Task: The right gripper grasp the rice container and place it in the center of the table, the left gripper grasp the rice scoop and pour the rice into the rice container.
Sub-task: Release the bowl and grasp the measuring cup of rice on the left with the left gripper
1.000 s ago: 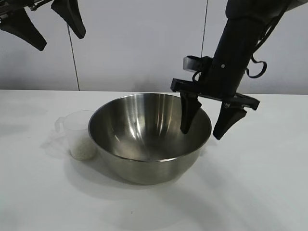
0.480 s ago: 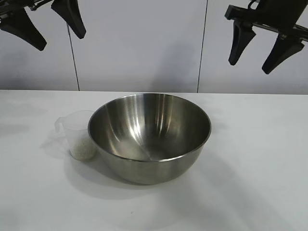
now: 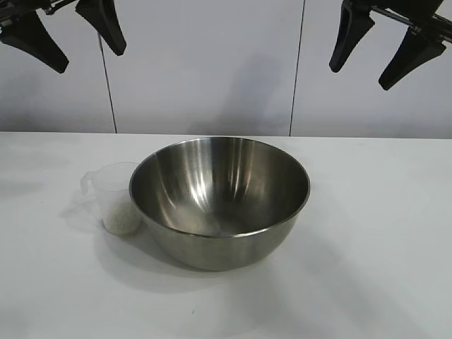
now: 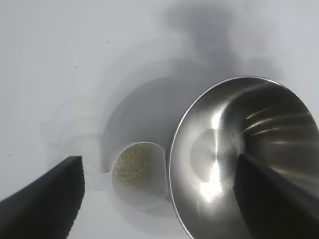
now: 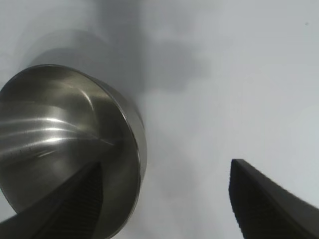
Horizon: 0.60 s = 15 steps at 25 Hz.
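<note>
Where the exterior view takes in the whole table (image 3: 381, 268), there is one rice container (image 3: 219, 201), a steel bowl standing near the middle, and one rice scoop (image 3: 113, 198) touching or just beside its wall on the left arm's side, with one small heap of rice (image 3: 121, 220) in its bottom. Two grippers hang high above, well apart from both: the left gripper (image 3: 70, 39) at the upper left corner, the right gripper (image 3: 378, 49) at the upper right, each with fingers spread and holding nothing. The tabletop is plain white; pale wall panels with dark seams stand behind it.

From the left wrist view, one bowl (image 4: 244, 159) and one scoop (image 4: 137, 174) sit side by side, the grains (image 4: 132, 167) showing inside the scoop. The left gripper's two fingers (image 4: 47, 204) frame them, wide apart, touching neither.

From the right wrist view, only the bowl (image 5: 65, 149) appears, on bare white table (image 5: 239, 74). The right gripper's fingers (image 5: 264, 204) stand apart, empty, one over the bowl and one over the table.
</note>
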{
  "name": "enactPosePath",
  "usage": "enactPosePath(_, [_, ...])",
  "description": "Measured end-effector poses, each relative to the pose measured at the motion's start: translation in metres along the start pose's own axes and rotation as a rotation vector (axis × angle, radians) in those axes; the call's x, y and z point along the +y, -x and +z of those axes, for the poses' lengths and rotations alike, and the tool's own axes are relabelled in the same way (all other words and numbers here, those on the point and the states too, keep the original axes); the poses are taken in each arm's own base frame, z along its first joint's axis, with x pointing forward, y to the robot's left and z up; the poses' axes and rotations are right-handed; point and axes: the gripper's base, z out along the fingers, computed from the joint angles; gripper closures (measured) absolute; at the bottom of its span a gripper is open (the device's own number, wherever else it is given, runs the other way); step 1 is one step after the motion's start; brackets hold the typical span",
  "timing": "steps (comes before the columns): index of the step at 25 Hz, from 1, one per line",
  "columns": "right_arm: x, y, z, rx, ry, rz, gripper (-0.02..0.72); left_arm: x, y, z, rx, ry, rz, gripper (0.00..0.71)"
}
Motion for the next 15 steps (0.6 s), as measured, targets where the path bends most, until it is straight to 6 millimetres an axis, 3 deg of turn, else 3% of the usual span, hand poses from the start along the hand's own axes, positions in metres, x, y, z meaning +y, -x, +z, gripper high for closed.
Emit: enactPosePath(15, [0.0001,-0.0001,-0.0004,-0.001,0.0,-0.006,0.209,-0.0047,0.0097,-0.0006,-0.106,-0.055,-0.045,0.116])
